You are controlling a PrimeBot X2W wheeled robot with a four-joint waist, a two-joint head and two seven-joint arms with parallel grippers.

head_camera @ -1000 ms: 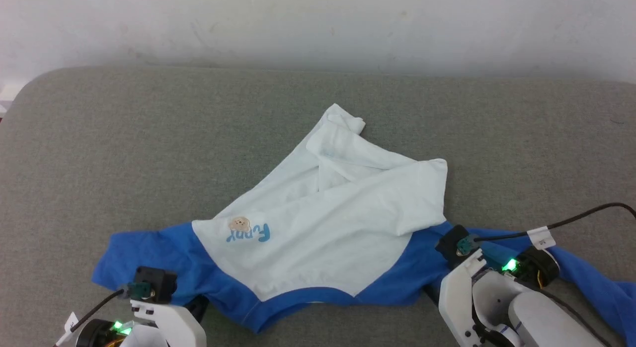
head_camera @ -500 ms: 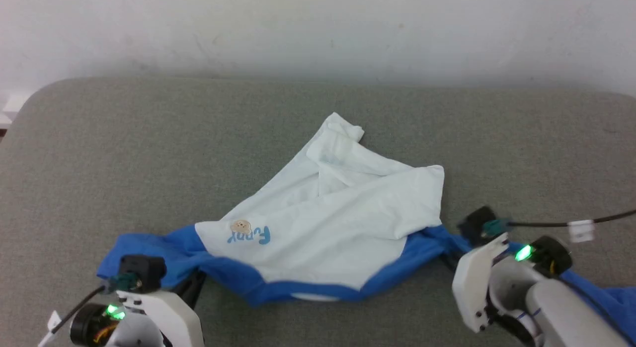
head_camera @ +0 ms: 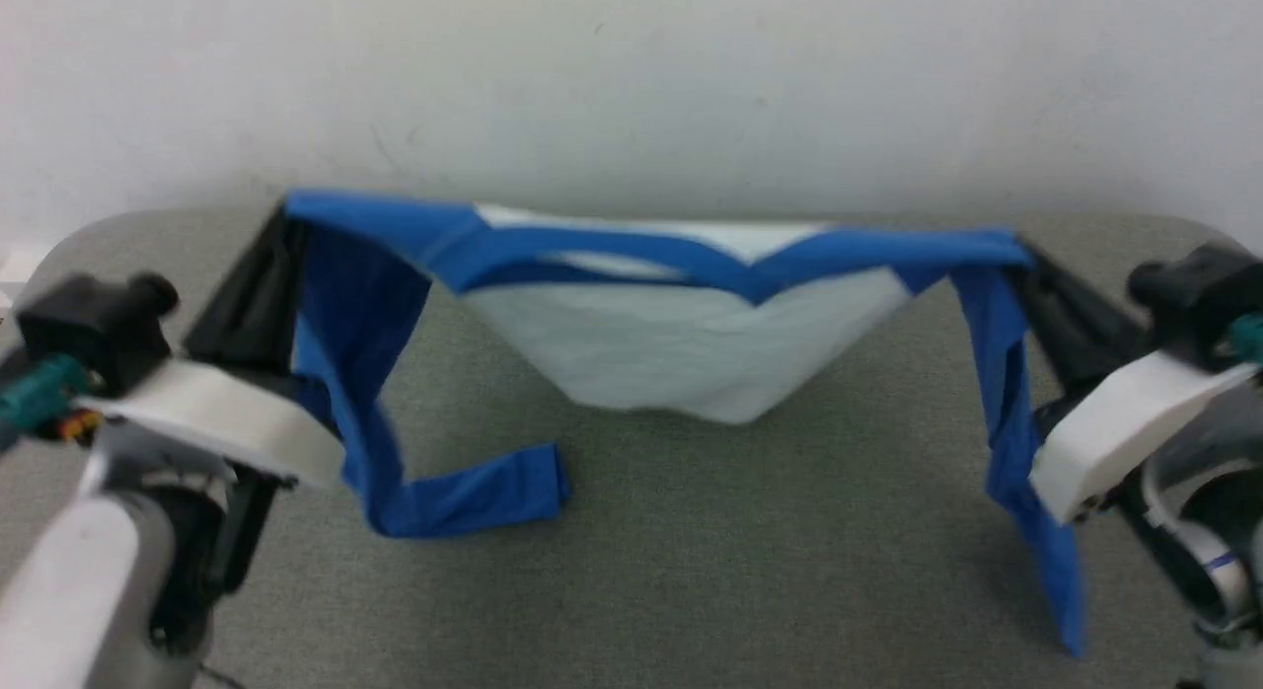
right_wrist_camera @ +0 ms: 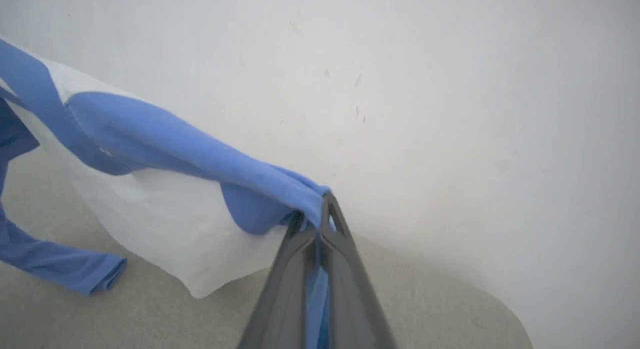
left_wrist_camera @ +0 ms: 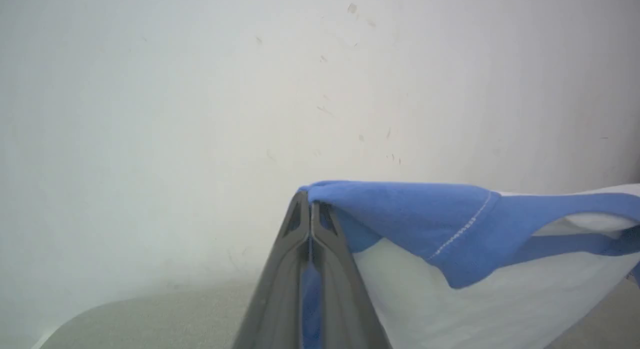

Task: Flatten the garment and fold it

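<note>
The garment (head_camera: 681,353) now hangs above the counter (head_camera: 691,571).
Left end effector (head_camera: 283,220) and right end effector (head_camera: 1024,255), closed on its blue shoulders, stretch it across mid-frame; earlier it lay crumpled.

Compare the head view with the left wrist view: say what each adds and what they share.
Head view adds: the right gripper pinching the garment at one shoulder, and both blue sleeves hanging, the left one's cuff seemingly on the grey surface. Left wrist view adds: a close look at the fingers of the left gripper shut on blue cloth, and white stitching along the shoulder seam. Both share: the garment lifted and stretched before the pale wall.
</note>
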